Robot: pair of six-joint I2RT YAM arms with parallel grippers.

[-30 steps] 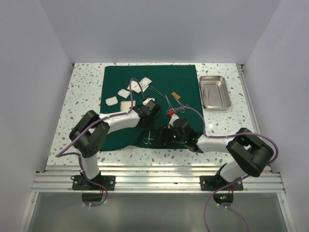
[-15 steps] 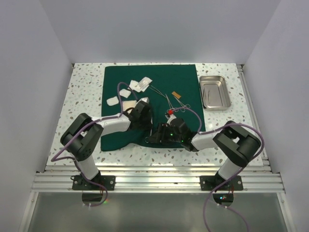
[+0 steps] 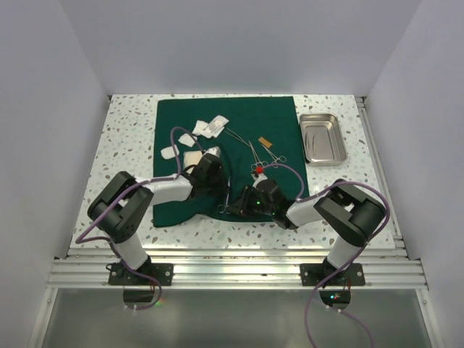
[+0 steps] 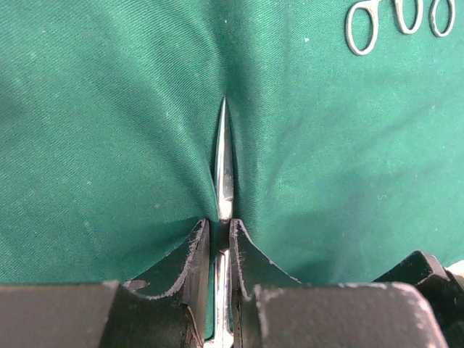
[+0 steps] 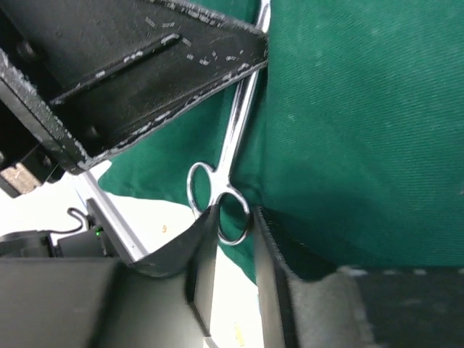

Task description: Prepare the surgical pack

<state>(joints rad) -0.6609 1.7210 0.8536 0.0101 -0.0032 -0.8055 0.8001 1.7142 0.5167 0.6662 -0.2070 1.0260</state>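
Observation:
The steel scissors (image 3: 223, 206) lie on the near edge of the dark green drape (image 3: 239, 119). In the left wrist view my left gripper (image 4: 219, 228) is shut on the scissors' closed blades (image 4: 224, 167), which point away and press a crease into the cloth. My left gripper (image 3: 218, 190) comes from the left in the top view. My right gripper (image 5: 235, 217) is closing on one ring handle of the scissors (image 5: 233, 141) at the cloth's edge. It shows in the top view (image 3: 230, 209) too. Forceps (image 3: 264, 161) and white gauze pads (image 3: 212, 125) lie further back on the drape.
A shiny steel tray (image 3: 323, 138) stands on the speckled table to the right of the drape. A small orange item (image 3: 265, 143) lies on the cloth. Forceps rings (image 4: 399, 20) show at the top right of the left wrist view. White walls enclose the table.
My left gripper has stayed on the scissors' blades. My right gripper has moved left to the scissors' handle.

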